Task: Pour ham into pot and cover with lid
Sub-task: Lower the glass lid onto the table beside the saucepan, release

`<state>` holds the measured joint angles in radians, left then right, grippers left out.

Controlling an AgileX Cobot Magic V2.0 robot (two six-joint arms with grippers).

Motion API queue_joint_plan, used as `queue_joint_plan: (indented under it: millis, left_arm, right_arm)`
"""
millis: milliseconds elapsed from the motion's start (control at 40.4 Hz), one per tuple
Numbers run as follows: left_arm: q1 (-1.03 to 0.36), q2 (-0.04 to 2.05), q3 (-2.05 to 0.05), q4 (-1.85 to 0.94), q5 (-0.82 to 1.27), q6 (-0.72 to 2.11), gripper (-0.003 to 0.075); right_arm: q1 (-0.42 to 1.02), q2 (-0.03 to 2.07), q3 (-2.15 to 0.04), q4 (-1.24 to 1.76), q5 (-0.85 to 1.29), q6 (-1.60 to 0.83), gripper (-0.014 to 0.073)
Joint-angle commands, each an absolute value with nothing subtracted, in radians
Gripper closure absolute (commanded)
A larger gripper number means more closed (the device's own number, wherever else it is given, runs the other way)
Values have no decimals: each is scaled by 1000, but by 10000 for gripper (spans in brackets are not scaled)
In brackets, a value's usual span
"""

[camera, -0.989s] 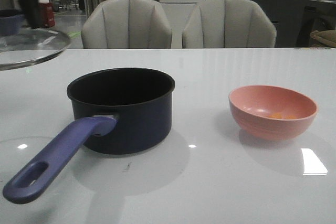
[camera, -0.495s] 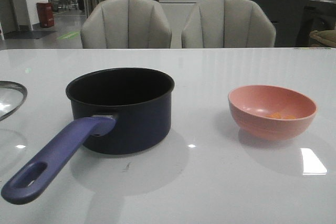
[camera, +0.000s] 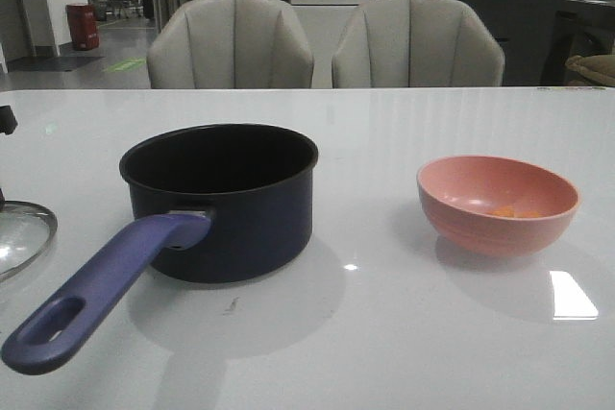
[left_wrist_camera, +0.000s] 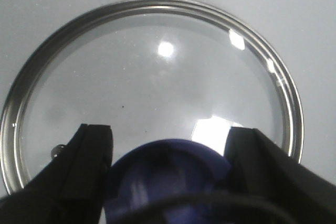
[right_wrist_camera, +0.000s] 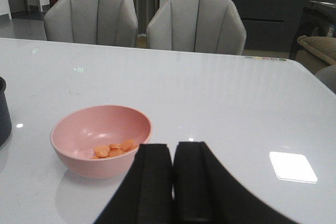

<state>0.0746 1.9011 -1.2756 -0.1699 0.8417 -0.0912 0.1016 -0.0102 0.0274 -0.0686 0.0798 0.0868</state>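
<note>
The lid (left_wrist_camera: 157,77), clear glass with a steel rim, lies low at the table's left edge (camera: 19,237). My left gripper (left_wrist_camera: 169,134) is shut on its purple-blue knob (left_wrist_camera: 168,177), a finger against each side. The dark navy pot (camera: 231,228) stands left of centre, uncovered, its purple-blue handle (camera: 106,280) pointing toward the front left. The ham (right_wrist_camera: 113,149), a few orange pieces, lies in the pink bowl (camera: 480,232) on the right. My right gripper (right_wrist_camera: 173,148) is shut on nothing, hovering just to the near right of the bowl (right_wrist_camera: 89,166).
Two grey chairs (camera: 231,40) (camera: 418,40) stand behind the table's far edge. The white glossy table (camera: 384,333) reflects ceiling lights. The pot's side shows at the edge of the right wrist view (right_wrist_camera: 2,111).
The lid has come down from above the table's left side to table level, further left, still held by my left gripper. Pot, bowl and right gripper have not moved.
</note>
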Motion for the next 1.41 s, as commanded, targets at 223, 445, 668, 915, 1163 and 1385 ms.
queue_joint_plan:
  millis: [223,445,668,915,1163,1385]
  left_arm:
    - [76,1857,-1304,-167,856,-88,165]
    - [51,1835,-1353,-164,901,-73,168]
    - [8,1730,-1356,-160,890,-22,168]
    - [-1,1538,-1271,-129,858,23,168]
    - [-1,1277,-1089,-129,681,23,168]
    - [-63,994,-907,-75,466,23,168]
  right_arm:
    - [101,-31,21,-83,0,81,433]
    - [101,-31,21,-83,0,81,433]
    - [101,-31,21,-83,0,81,433]
    - [101,-31,21,-83,0,81,433]
    - [101,-31,21,-83,0,81,433]
    - [101,-31,21,-83,0,81,433]
